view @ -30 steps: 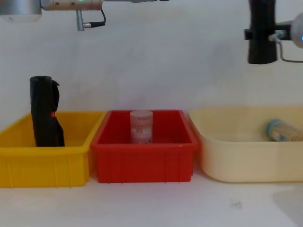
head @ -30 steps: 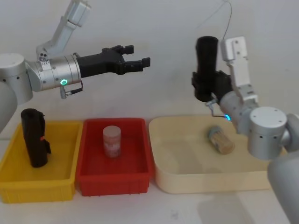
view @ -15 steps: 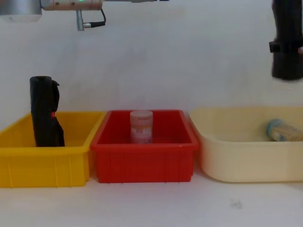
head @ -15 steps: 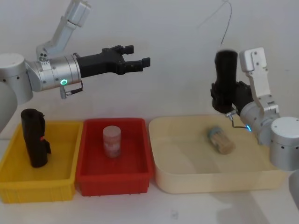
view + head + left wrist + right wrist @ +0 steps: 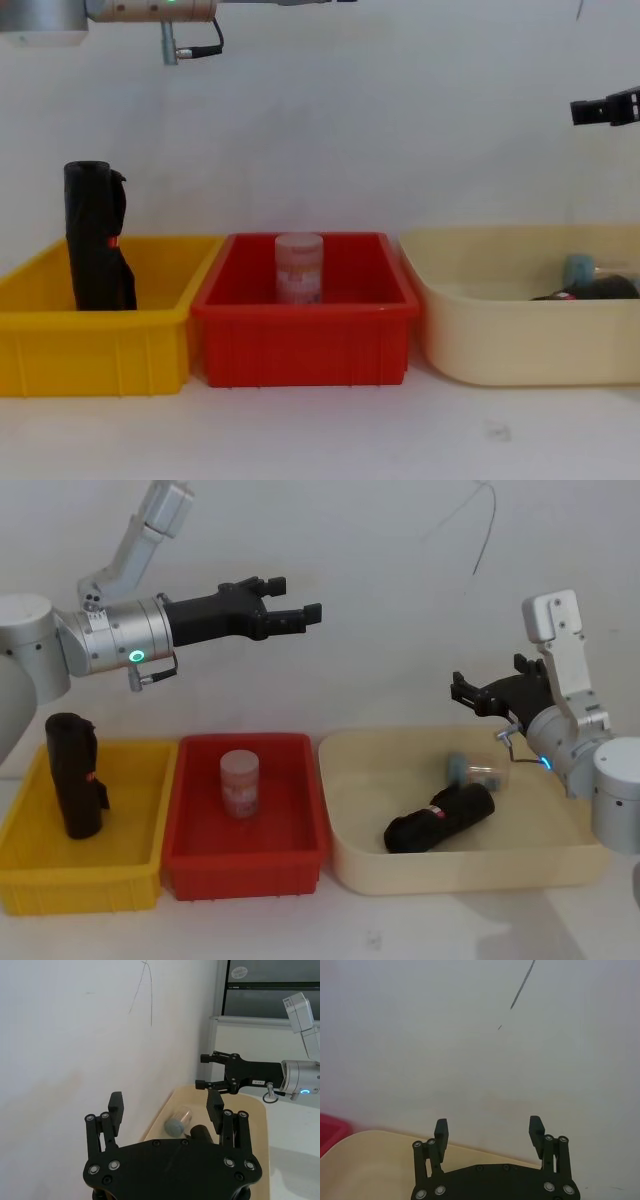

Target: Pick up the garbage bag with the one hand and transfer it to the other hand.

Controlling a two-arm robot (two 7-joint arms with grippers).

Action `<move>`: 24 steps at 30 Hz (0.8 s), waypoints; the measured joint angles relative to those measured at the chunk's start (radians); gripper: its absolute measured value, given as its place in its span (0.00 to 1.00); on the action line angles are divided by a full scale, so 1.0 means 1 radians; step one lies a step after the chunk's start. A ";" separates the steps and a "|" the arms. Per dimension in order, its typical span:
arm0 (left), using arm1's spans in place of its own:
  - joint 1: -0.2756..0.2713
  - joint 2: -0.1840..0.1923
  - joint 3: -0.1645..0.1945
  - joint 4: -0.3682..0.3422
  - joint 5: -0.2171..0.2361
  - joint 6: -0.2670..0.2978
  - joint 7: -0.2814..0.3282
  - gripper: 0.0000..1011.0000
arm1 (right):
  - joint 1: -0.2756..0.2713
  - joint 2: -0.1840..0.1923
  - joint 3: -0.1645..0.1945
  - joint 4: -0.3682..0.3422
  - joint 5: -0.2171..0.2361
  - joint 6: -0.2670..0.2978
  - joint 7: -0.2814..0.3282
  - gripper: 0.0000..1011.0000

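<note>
The garbage bag lies on its side inside the beige tray, slanting across the tray floor with its wider end toward the tray's front wall and its other end up against a clear jar with a blue-grey lid that also lies in the tray. A small red mark shows on the bag near its middle. From the chest view only the bag's top edge rises above the tray rim.

Above the tray's back right part hangs the right hand, on the blue-ringed arm, its two fingers spread apart and holding nothing, well clear of the bag.

Left of the tray sits a red bin with a pinkish jar standing upright in it. Left of that stands a yellow bin with a tall black upright object in it.

High above the red bin, the left hand on the green-ringed arm points toward the tray side, its fingers parted and empty.
</note>
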 joint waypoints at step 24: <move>0.000 0.000 0.000 0.000 0.000 0.000 0.000 0.99 | -0.009 0.009 0.003 -0.009 -0.002 0.006 0.004 0.99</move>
